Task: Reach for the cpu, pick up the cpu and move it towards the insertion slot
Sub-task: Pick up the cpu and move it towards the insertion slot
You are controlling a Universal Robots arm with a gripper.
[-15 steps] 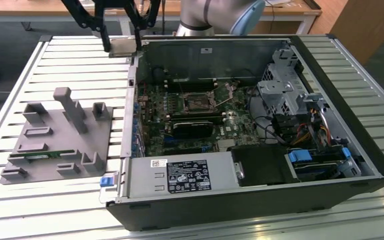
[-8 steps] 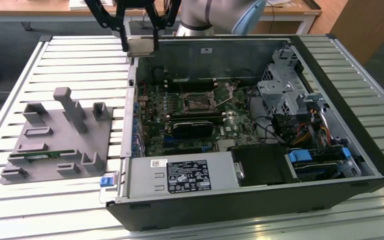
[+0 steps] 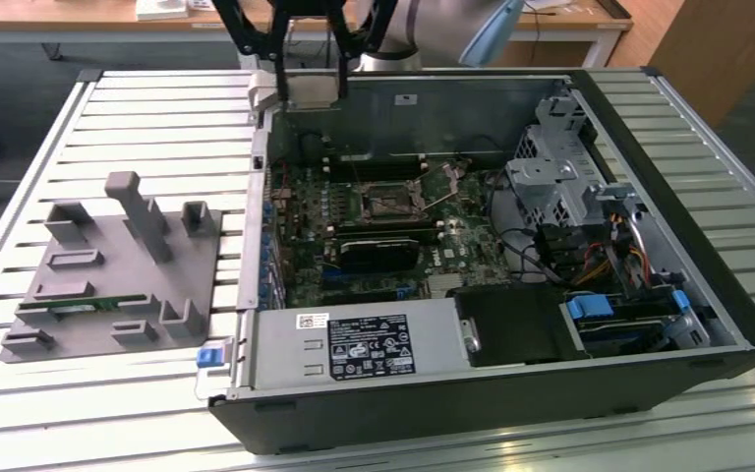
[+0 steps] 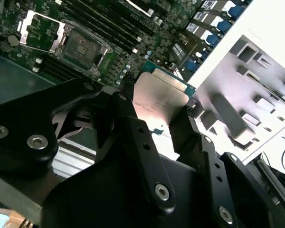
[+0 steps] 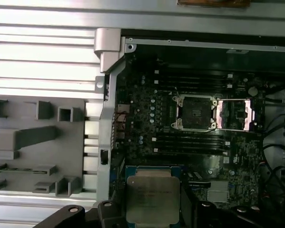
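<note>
The cpu (image 3: 312, 92), a flat square chip with a silvery top, hangs high over the back left corner of the open computer case (image 3: 692, 295). My gripper (image 3: 308, 79) is shut on it, and in both wrist views the cpu (image 4: 159, 99) (image 5: 152, 199) sits clamped between the black fingers (image 4: 133, 130). The insertion slot (image 3: 389, 203) is a square socket with a dark centre on the motherboard, below the chip and further into the case. In both wrist views the insertion slot (image 4: 80, 45) (image 5: 194, 112) lies bare, its metal frame (image 5: 235, 115) flipped open beside it.
A grey holder fixture (image 3: 115, 270) with a green memory stick (image 3: 70, 307) lies on the slatted table at the exterior view's left. Inside the case are a black cooler block (image 3: 377, 254), a power supply (image 3: 351, 346), a drive cage (image 3: 549, 177) and loose cables (image 3: 608, 258).
</note>
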